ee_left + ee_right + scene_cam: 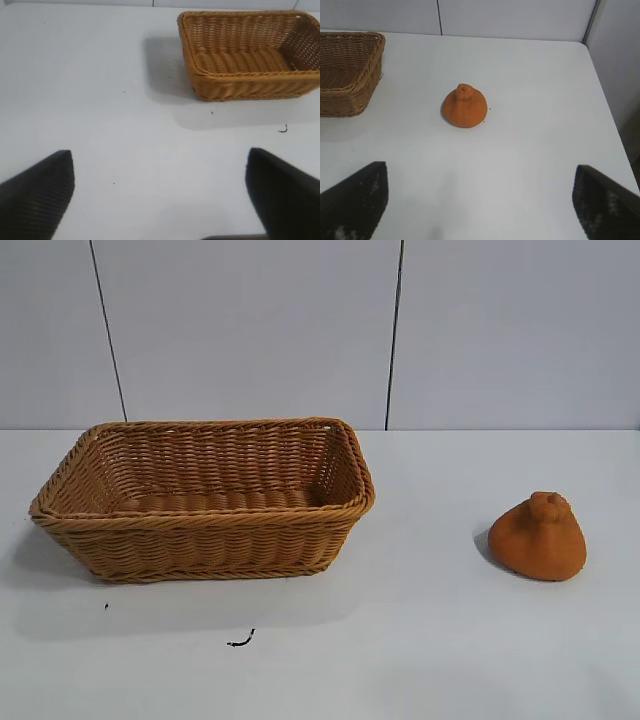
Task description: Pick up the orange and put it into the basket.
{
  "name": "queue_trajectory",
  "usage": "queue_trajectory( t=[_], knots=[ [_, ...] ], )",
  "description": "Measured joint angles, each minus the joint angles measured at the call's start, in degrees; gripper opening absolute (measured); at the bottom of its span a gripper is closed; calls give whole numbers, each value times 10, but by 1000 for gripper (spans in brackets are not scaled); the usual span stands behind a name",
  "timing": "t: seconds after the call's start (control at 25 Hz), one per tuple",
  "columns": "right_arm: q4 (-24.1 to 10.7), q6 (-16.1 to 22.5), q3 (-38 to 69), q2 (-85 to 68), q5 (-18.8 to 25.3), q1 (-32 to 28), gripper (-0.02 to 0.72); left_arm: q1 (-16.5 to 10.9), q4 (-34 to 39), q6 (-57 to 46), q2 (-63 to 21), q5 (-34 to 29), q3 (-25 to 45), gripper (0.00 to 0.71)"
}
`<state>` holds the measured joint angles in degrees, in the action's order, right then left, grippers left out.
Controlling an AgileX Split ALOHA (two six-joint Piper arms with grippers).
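The orange (pixel 538 537), a dull orange-brown lump with a knobbly bump on top, sits on the white table at the right. It also shows in the right wrist view (pixel 465 106). The tan wicker basket (pixel 70 510) stands empty at the left; it also shows in the left wrist view (pixel 200 75) and partly in the right wrist view (pixel 370 75). Neither arm shows in the exterior view. My right gripper (pixel 480 172) is open and empty, well short of the orange. My left gripper (pixel 160 160) is open and empty over bare table, away from the basket.
A small black mark (pixel 241 641) lies on the table in front of the basket. The table's right edge (pixel 607 100) runs well to the right of the orange, with a grey wall behind the table.
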<state>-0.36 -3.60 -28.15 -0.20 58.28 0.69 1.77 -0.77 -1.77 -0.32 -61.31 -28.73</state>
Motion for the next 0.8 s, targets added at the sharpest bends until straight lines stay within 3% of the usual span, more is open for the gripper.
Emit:
queue_trajectory(
  t=[0.48,0.8],
  knots=[
    [0,0,-5,12,0,0,694,0,0,0,0,0,0,666],
    [10,0,-126,262,-1,0,694,0,0,0,0,0,0,666]
  ],
)
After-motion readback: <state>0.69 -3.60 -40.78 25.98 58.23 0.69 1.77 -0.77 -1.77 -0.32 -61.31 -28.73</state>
